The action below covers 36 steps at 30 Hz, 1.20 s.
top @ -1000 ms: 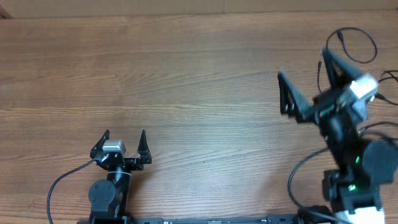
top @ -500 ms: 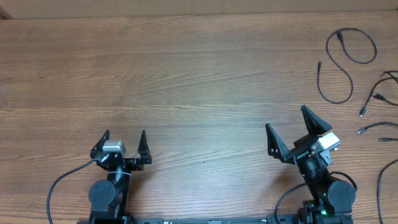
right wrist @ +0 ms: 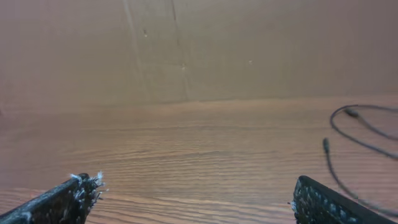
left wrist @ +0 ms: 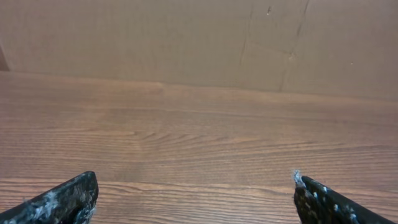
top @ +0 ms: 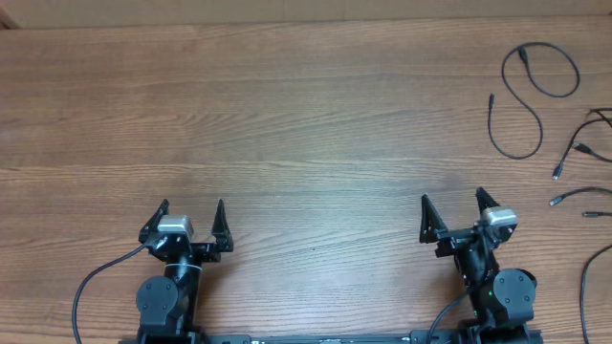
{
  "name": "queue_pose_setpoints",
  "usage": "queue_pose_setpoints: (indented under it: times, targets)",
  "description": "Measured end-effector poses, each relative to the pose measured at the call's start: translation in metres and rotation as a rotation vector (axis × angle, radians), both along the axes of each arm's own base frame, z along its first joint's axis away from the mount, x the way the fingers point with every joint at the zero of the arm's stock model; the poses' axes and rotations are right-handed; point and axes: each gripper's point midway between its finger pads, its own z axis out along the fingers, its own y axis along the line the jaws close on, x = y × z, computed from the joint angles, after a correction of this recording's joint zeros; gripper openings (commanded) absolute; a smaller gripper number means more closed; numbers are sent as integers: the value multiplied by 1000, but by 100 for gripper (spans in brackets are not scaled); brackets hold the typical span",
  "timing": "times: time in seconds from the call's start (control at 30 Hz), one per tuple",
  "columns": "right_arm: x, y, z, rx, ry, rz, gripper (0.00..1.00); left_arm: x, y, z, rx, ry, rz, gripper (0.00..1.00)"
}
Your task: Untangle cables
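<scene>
Cables (top: 521, 105) lie spread, seemingly separate, far right; both left gripper (top: 191, 212) and right gripper (top: 451, 208) gape empty—check for remaining crossings before retiring.

We see the cables (top: 528, 96), thin black cords with small plugs, lying loose on the counter (top: 306, 124), spread apart, well ahead and to the right of the right arm's jaws, untouched.

Wood-grain table (top: 306, 124) lying bare across most of its surface, thin black cables (top: 521, 96) lying separately toward two and three o'clock, one looping.
</scene>
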Motion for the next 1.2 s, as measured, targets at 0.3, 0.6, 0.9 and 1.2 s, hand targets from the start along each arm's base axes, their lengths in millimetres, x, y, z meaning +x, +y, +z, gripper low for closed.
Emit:
queue_pose_setpoints:
  times: [0.3, 0.6, 0.9, 1.2]
  targets:
    - [0, -3, 0, -146, -24, -12, 100, 0, 0, 0, 0, 0, 0, 100]
    - [0, -3, 0, -165, -27, -11, 100, 0, 0, 0, 0, 0, 0, 100]
    - [0, -3, 0, -165, -27, -11, 100, 0, 0, 0, 0, 0, 0, 100]
    - [0, -3, 0, -168, -28, -11, 100, 0, 0, 0, 0, 0, 0, 100]
